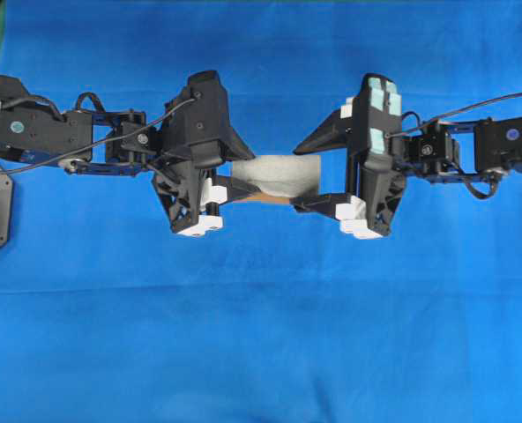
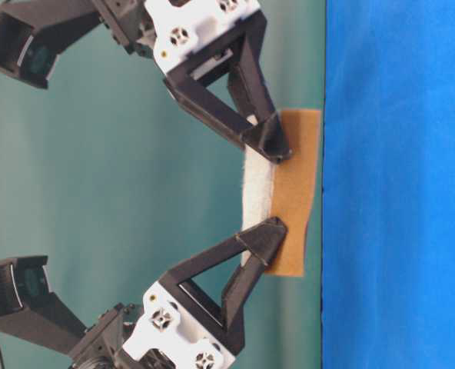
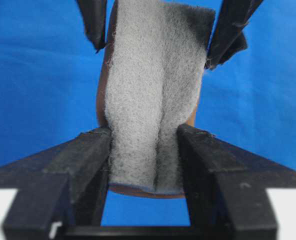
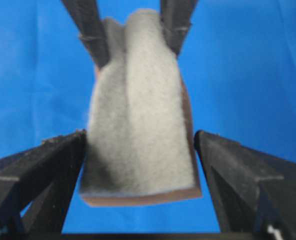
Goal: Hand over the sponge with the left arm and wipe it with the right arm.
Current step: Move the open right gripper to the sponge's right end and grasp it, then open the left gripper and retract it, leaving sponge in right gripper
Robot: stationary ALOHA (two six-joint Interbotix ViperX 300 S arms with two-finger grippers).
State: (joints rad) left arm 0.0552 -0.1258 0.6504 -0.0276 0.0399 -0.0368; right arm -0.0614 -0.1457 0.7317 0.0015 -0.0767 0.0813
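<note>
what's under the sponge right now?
Only the blue cloth; the sponge hangs above it, pinched by the left arm's fingers. Its tan underside shows at table level. The cloth directly beneath is hidden from overhead.

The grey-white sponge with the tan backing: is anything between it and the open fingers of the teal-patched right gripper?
Nothing visible. The grey-white sponge with tan backing, squeezed by the plain black left gripper, lies between the right gripper's open fingers, with bare gaps either side.

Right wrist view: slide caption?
Open right hand straddles the sponge, fingers apart from its sides; left hand pinches the far end.
</note>
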